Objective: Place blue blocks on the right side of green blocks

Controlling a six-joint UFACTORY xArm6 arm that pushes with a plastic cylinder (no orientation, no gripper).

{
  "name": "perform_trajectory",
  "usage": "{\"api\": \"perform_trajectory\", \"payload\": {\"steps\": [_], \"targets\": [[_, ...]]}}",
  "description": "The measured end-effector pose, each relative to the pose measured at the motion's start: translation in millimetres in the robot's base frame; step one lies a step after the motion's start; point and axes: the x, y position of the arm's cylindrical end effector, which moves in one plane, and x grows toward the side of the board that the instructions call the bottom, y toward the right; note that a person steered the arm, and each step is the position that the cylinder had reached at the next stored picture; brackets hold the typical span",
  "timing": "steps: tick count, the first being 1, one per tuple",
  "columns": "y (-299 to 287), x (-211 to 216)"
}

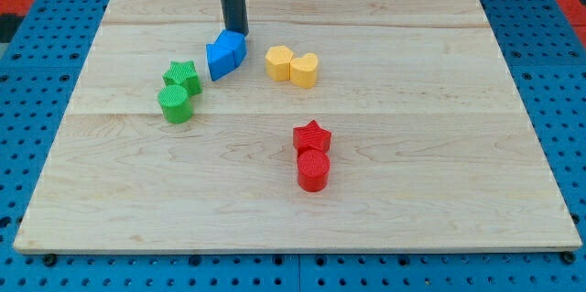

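Observation:
My tip rests at the upper right edge of the blue blocks, which sit together as one cluster of angular shapes in the upper middle of the board. The green star lies just to the left of the blue cluster and a little lower, with a small gap. The green cylinder touches the star from below. The blue blocks stand to the right of both green blocks.
Two yellow blocks, a hexagonal one and a heart, sit side by side to the right of the blue cluster. A red star and a red cylinder stand lower, right of centre. The wooden board lies on a blue pegboard.

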Motion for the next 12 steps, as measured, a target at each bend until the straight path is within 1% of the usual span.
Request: {"api": "perform_trajectory", "payload": {"steps": [2,3,4,6,8,10,11,12], "targets": [[-3.4,15.7],[-13.0,21.1],[-37.1,26.9],[-41.6,37.3],[-22.3,42.1],[-22.3,50.2],[-9.3,50.3],[16.8,50.2]]}}
